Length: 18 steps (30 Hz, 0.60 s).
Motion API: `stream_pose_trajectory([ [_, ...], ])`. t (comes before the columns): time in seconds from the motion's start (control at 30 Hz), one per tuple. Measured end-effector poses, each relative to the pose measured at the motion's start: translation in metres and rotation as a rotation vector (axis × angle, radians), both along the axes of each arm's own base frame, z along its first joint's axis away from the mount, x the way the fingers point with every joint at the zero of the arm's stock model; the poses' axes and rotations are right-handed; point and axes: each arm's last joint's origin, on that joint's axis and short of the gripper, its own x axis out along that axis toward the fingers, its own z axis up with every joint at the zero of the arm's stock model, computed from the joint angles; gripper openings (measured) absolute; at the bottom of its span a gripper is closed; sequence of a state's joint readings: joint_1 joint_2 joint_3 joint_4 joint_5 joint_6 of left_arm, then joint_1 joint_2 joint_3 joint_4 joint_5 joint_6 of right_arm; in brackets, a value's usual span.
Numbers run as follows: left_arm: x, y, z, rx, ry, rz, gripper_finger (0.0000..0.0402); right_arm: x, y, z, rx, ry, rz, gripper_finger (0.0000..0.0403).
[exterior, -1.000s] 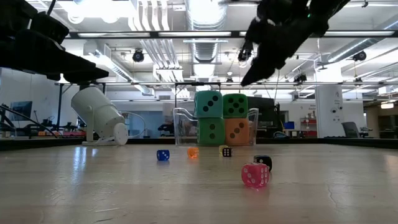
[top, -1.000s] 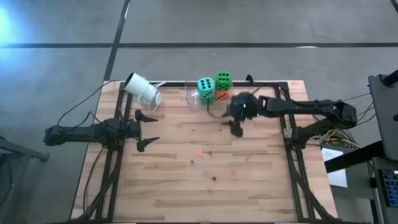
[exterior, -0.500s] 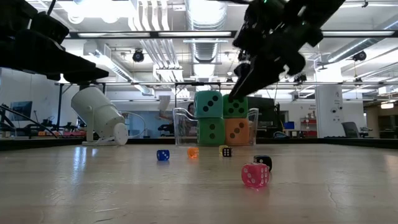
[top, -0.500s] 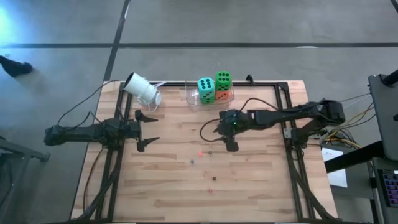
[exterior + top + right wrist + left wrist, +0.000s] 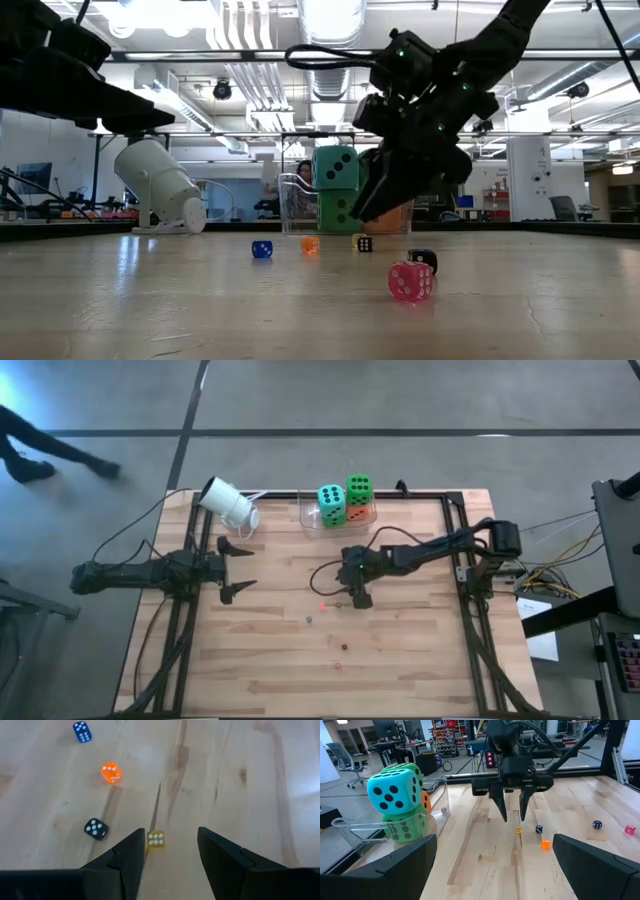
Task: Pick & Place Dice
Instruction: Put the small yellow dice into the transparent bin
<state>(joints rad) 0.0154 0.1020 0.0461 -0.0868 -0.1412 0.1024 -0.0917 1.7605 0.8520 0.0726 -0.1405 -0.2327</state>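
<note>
The wooden table point(image 5: 400, 660) carries a clear tray point(image 5: 312, 518) at its far edge holding the big dice point(image 5: 332, 503), stacked. The left gripper point(image 5: 238, 567) waits wide open at the left. The right gripper point(image 5: 512, 815) hangs part-open, empty, just above the tiny yellow die point(image 5: 156, 839), other tiny dice point(image 5: 110, 772) nearby

Wooden table point(image 5: 400, 650) carries tiny dice point(image 5: 156, 839), clear tray point(image 5: 312, 520), white cylindrical device.

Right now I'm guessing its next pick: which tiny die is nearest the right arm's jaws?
The yellow die, lying just beside one of the open jaws; the black die, orange die and blue die sit farther off.
</note>
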Motion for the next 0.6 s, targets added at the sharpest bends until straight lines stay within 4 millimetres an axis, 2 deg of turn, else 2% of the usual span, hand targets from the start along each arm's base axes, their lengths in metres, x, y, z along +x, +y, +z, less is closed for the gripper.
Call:
stream_pose_trajectory([
  [0.23, 0.0, 0.0, 0.0, 0.0, 0.0, 0.0, 0.04, 0.003, 0.0, -0.011, 0.013, 0.016, -0.01, 0.0178],
  [0.6, 0.0, 0.0, 0.0, 0.0, 0.0, 0.0, 0.04, 0.005, 0.006, -0.012, 0.042, 0.002, 0.022, 0.0178],
])
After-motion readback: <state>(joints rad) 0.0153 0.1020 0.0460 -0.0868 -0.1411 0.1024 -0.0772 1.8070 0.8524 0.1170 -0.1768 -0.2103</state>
